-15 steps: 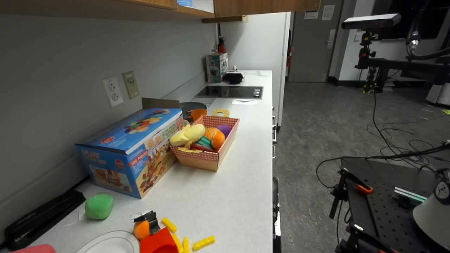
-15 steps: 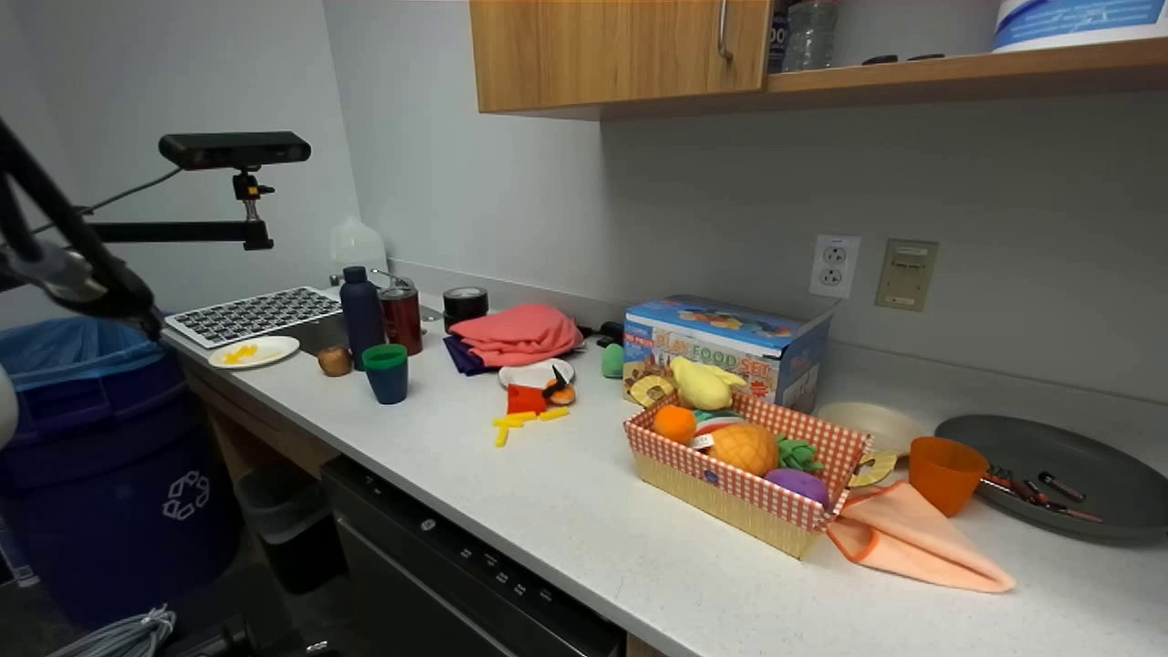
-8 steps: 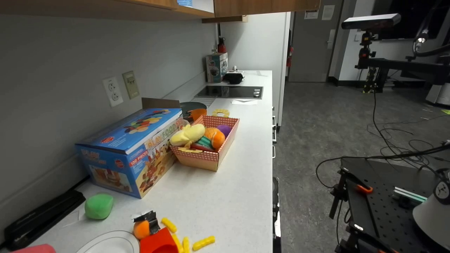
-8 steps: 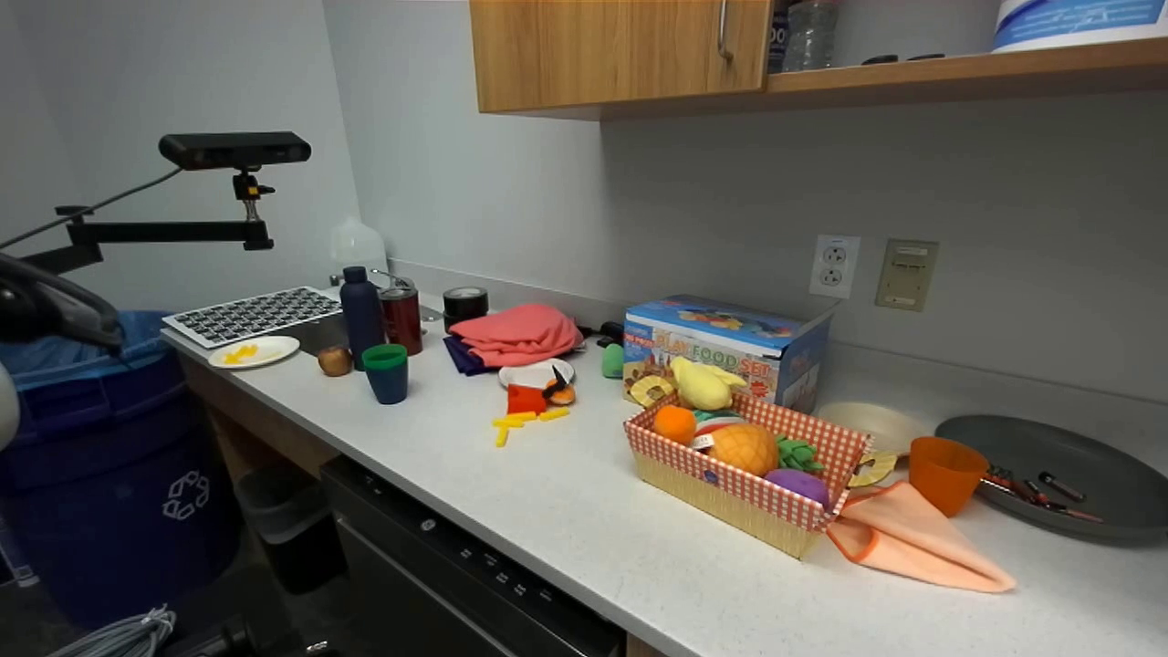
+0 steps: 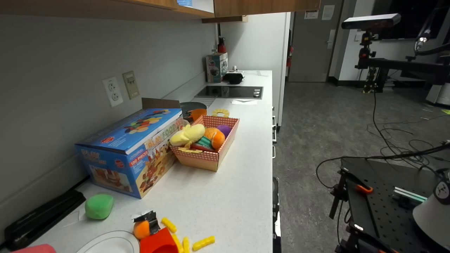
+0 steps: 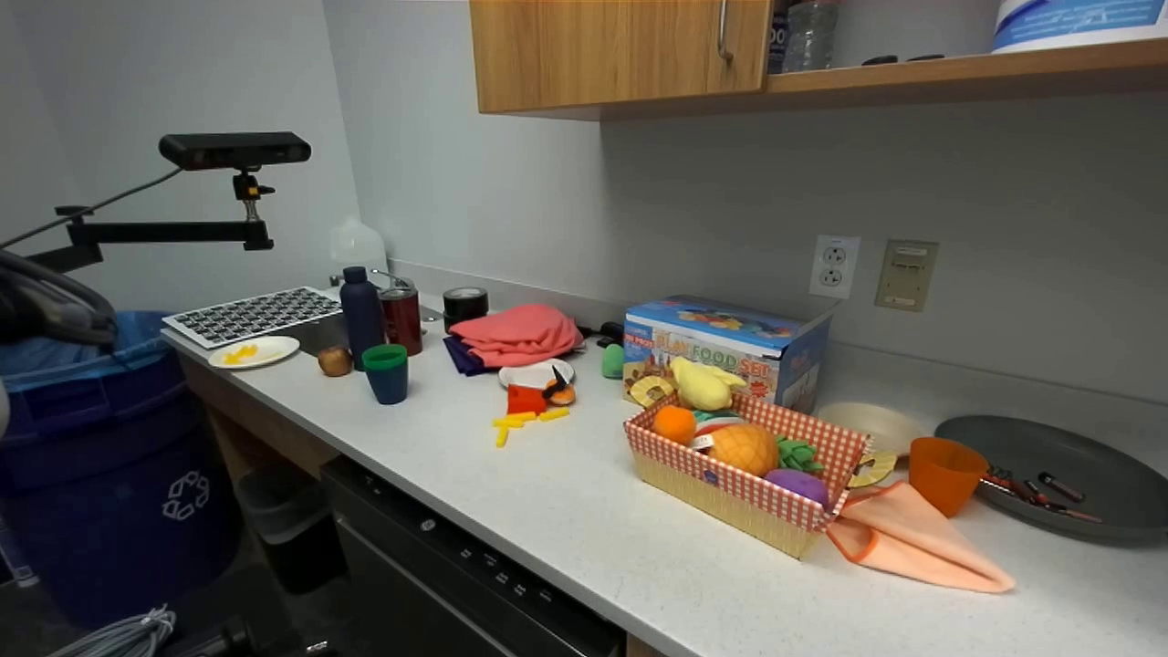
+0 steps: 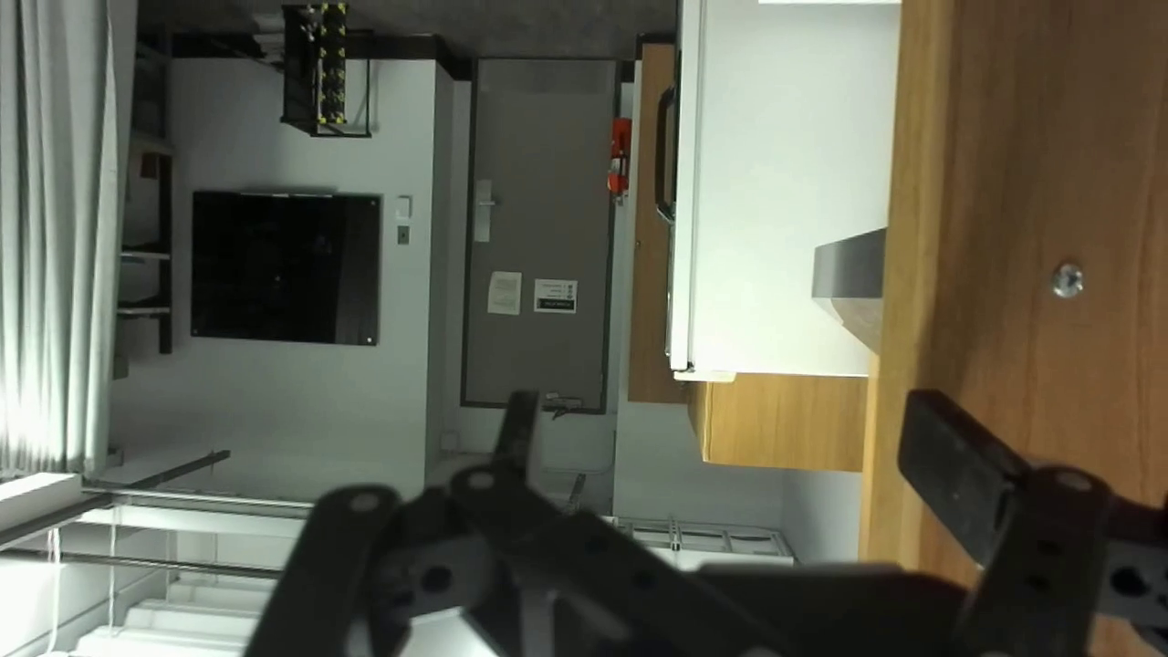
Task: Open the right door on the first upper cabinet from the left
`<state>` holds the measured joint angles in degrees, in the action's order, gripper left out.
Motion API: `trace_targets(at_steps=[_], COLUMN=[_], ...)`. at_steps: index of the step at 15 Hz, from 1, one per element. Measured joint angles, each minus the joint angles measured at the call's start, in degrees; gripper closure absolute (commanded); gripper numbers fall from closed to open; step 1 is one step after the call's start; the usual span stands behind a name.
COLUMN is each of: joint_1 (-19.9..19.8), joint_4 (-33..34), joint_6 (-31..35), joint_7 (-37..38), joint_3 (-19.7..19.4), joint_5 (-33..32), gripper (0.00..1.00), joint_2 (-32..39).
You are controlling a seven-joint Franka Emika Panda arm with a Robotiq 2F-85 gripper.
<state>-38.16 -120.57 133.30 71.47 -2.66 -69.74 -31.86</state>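
Flat light-brown wooden right door [image 5: 267, 7] stands swung out from light-brown wooden first upper cabinet [image 6: 912, 78]; exposed compartment shows dark item [image 6: 778, 38] marked "00". Black two-fingered gripper [image 7: 721, 420]: fingers [image 7: 954, 474] wide apart, grasping nothing; one overlaps right door in wrist view, contact unclear. Blue cardboard box [image 6: 725, 342] reads "PLAY FOOD SET". Navy plastic bin [image 6: 91, 511] bears white recycling symbol [image 6: 186, 495]. Paper notices [image 7: 555, 297] on flat grey door [image 7: 547, 182] too small to read.

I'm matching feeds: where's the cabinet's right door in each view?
In an exterior view: right door, top edge, right of center.
In an exterior view: not in it; left door at top.
Wrist view (upside down): likely the wooden panel at right.
Landmark: grey room door, in an exterior view and the wrist view.
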Motion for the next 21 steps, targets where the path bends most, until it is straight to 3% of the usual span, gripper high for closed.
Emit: trace_targets(at_steps=[4,10,15,18,21], joint_1=[1.8,9.0,13.0,15.6,17.1], joint_4=[-0.5,-6.3,-7.5,-7.5,-4.6], joint_6=[-0.5,-1.8,-11.2,-18.5,-20.8], joint_7=[0.5,13.1,23.3,25.9,26.2], joint_3=[-1.0,-3.8,-4.5,-4.6,-7.6], joint_5=[-0.6,-9.8,-16.0,-16.1,-17.3], gripper=[0.0,0.0,0.0,0.0,0.0], joint_2=[0.0,0.5,0.6,1.0,5.5])
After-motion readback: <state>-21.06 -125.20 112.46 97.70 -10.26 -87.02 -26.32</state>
